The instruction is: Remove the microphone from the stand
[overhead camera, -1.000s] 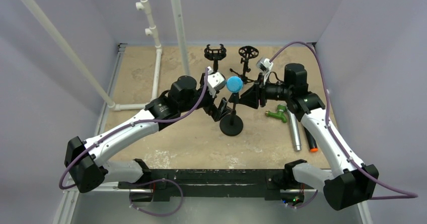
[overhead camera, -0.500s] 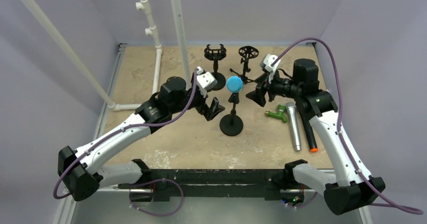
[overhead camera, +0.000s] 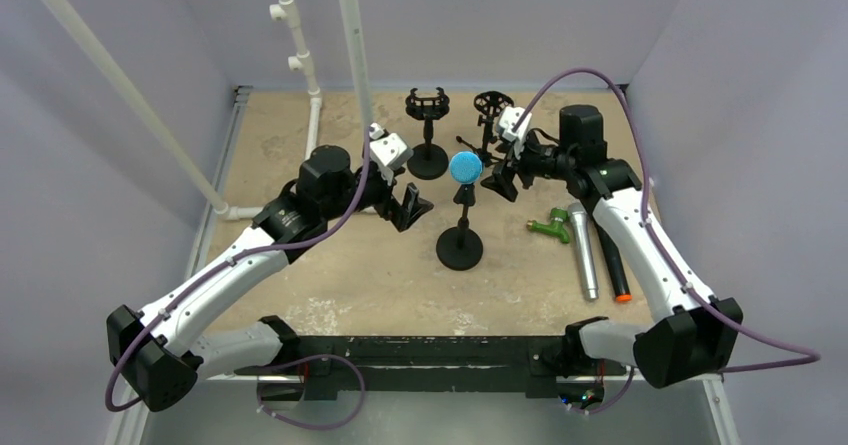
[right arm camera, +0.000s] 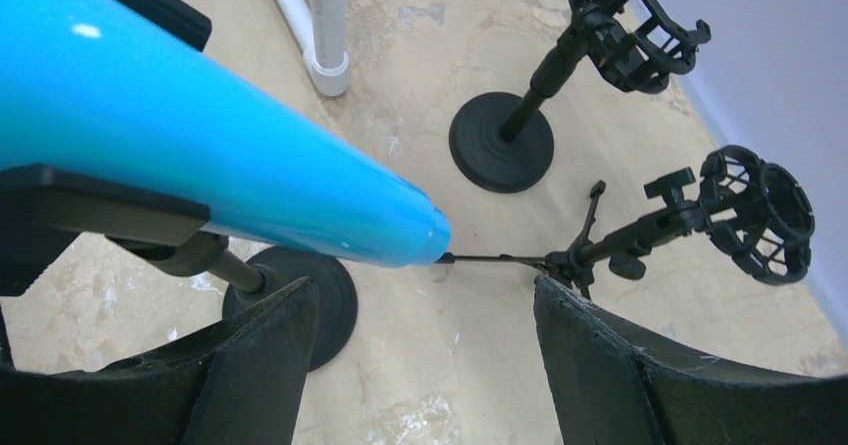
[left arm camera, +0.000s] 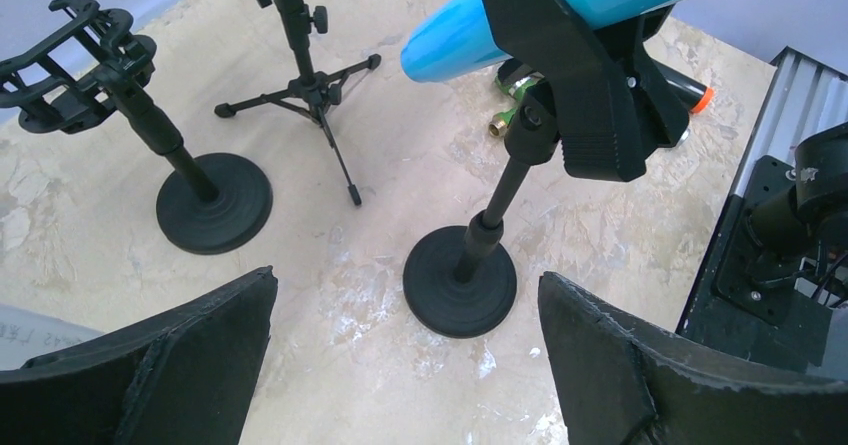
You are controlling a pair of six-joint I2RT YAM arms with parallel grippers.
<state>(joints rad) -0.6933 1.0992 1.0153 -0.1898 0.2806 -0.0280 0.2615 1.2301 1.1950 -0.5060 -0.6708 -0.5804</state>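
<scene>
both arms back away from centre frame, left gripper point(overhead camera: 410, 208) and right gripper point(overhead camera: 503, 178) open and empty, microphone point(overhead camera: 465, 167) still in stand point(overhead camera: 460, 251).

1. left arm point(overhead camera: 230, 265): base at 7 o'clock in the top view. It stretches up toward centre with the wrist bent down.
2. left gripper point(overhead camera: 410, 208): points to about 4 o'clock, jaws at full spread. In the wrist view its fingers point(left arm camera: 190, 365) sit at opposite frame edges.
3. right arm point(overhead camera: 640, 245): base at 5 o'clock. It runs up to 1 o'clock, then the wrist folds toward 9 o'clock.
4. right gripper point(overhead camera: 503, 180): faces about 8 o'clock, jaws apart, fingers point(right arm camera: 620, 365) not clamping.
5. The two grippers face each other across centre, apart.
</scene>
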